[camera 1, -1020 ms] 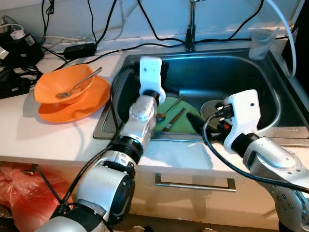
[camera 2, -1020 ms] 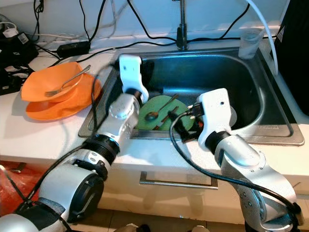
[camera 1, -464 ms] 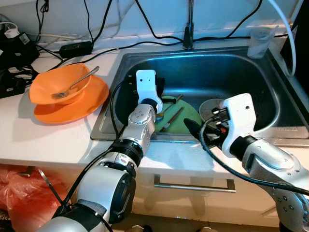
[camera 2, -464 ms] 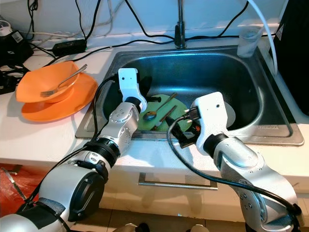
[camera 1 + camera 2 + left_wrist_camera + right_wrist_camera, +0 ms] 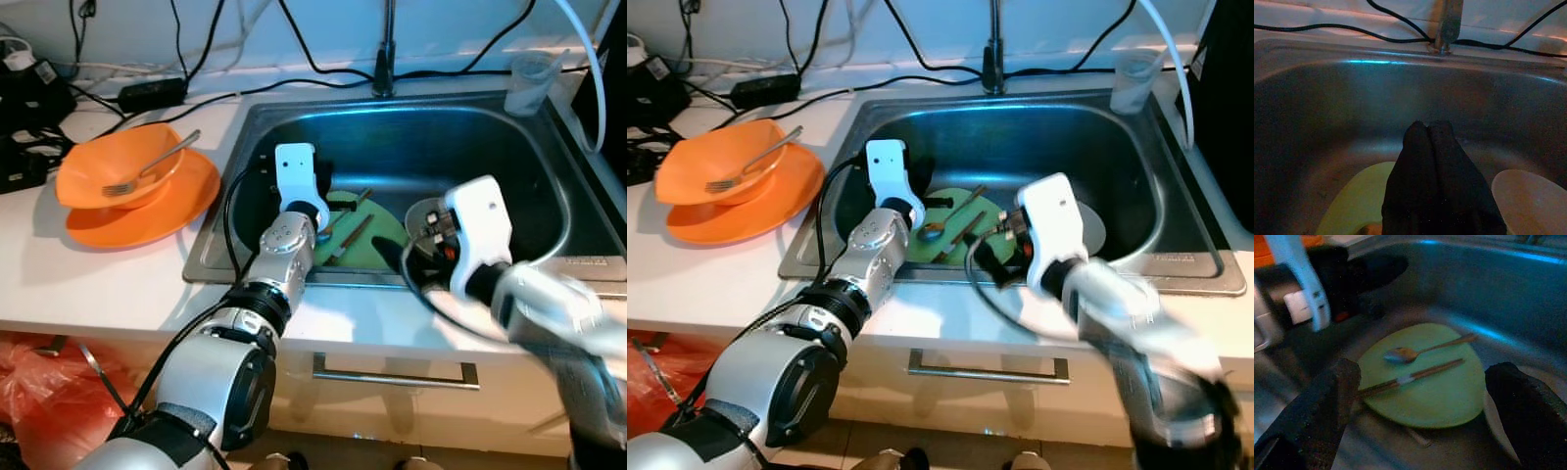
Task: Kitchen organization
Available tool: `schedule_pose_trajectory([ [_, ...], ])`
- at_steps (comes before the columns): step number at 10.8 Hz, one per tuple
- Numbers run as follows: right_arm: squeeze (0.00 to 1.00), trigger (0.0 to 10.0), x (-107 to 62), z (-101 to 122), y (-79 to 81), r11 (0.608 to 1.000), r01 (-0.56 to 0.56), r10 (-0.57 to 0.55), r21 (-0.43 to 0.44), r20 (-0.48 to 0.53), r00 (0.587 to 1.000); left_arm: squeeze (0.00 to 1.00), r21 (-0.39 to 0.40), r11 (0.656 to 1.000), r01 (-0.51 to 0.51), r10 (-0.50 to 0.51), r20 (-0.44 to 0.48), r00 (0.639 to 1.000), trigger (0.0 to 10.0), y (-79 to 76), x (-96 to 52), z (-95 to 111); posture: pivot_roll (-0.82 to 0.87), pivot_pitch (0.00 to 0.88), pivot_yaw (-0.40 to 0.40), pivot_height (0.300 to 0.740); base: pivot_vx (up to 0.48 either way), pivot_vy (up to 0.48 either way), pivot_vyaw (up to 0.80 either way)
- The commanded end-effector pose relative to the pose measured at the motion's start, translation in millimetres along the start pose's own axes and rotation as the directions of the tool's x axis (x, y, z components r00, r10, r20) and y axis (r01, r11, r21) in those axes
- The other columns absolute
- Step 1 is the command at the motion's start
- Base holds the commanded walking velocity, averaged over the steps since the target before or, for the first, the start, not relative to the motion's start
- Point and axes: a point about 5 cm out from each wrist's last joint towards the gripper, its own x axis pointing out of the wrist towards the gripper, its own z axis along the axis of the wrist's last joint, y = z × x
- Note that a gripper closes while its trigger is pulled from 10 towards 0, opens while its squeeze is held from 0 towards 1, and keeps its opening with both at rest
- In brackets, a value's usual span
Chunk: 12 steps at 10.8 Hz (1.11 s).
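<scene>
A green plate (image 5: 361, 241) lies on the sink floor with a spoon (image 5: 1415, 351) and a brown stick-like utensil (image 5: 1410, 377) on it. A pale round plate (image 5: 427, 215) lies beside it on the right. My left gripper (image 5: 1429, 147) is shut and holds nothing; it hangs low in the sink over the green plate's left edge. My right gripper (image 5: 1425, 396) is open wide, low by the right edge of the green plate, with its fingers (image 5: 1334, 396) pointing toward the plate. The right arm is blurred in the head views.
The steel sink (image 5: 549, 186) has a faucet (image 5: 384, 59) at the back. An orange bowl (image 5: 118, 174) with a fork (image 5: 157, 168) sits on an orange plate on the left counter. A clear plastic cup (image 5: 530, 84) stands at the back right. Black cables run along the wall.
The left gripper was already in the sink and has come down lower. The right arm has moved only a little and is still over the sink's front edge by the green plate.
</scene>
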Motion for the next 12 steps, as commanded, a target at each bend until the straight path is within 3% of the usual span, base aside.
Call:
schedule_pose_trajectory([
  [1,0.00,10.0,3.9,2.3,2.0,1.000,-0.021,0.022,-0.017,0.010,1.000,0.00,-0.015,1.000,0.009,-0.009,-0.008,1.000,0.2,-4.0,2.1,2.5,-0.23,0.120,0.142,0.740,0.000,0.000,0.00],
  [3,0.00,10.0,13.1,5.2,0.1,0.999,-0.038,0.039,-0.025,0.021,0.999,0.00,-0.018,1.000,0.006,-0.007,-0.009,1.000,0.3,-2.8,1.6,1.5,-0.22,0.122,0.138,0.740,0.000,0.000,0.00],
  [4,0.00,10.0,17.7,6.5,1.2,0.998,-0.058,0.059,-0.032,0.027,0.998,0.42,-0.022,1.000,0.003,-0.003,-0.015,1.000,2.8,-0.8,1.5,0.9,-0.22,0.123,0.138,0.740,0.000,0.000,0.00],
  [5,0.00,10.0,18.6,6.8,1.9,0.997,-0.065,0.066,-0.033,0.029,0.997,1.00,-0.026,1.000,0.008,-0.009,-0.016,1.000,4.9,-0.7,1.6,1.1,-0.22,0.123,0.137,0.740,0.000,0.000,0.00],
  [6,0.00,10.0,19.6,6.6,3.2,0.997,-0.076,0.077,-0.034,0.030,0.997,1.00,-0.042,0.999,0.012,-0.013,-0.021,1.000,10.0,-1.0,1.6,0.6,-0.22,0.124,0.137,0.740,0.000,0.000,0.00],
  [12,0.00,10.0,22.4,1.1,9.5,0.994,-0.107,0.108,-0.024,0.026,0.994,1.00,-0.035,0.999,0.027,-0.028,-0.010,1.000,10.0,-0.7,1.0,0.8,-0.21,0.117,0.136,0.740,0.000,0.000,0.00],
])
